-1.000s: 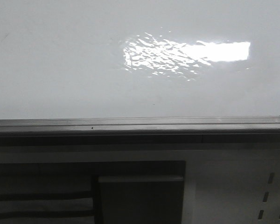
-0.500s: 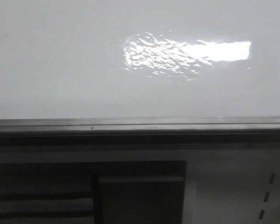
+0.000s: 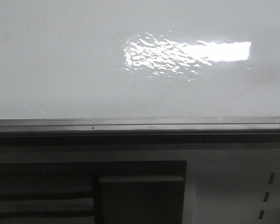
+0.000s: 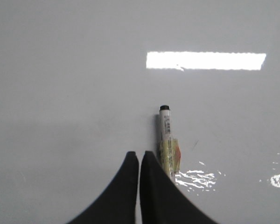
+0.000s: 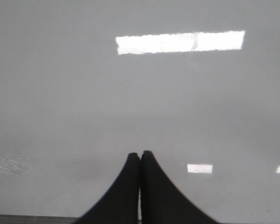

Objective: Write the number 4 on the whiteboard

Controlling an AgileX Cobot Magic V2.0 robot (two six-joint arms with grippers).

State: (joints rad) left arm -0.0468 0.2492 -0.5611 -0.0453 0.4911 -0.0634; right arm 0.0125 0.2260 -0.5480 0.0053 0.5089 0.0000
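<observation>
Whiteboard (image 4: 60,70) faces both pinched-together tools, left tool (image 4: 139,156) and right tool (image 5: 140,156); a marker (image 4: 167,140) sits just beside the left tool.

Marker (image 4: 165,140): small dark print runs along its white barrel, too fine to read; the yellow-and-red label lower down shows no legible word either.
Whiteboard (image 3: 60,60): no writing, figure or number to be read on it in any view.
Grey ledge (image 3: 140,123): no lettering.
Perforated panel (image 3: 242,186): only slots, no sign or label.
</observation>
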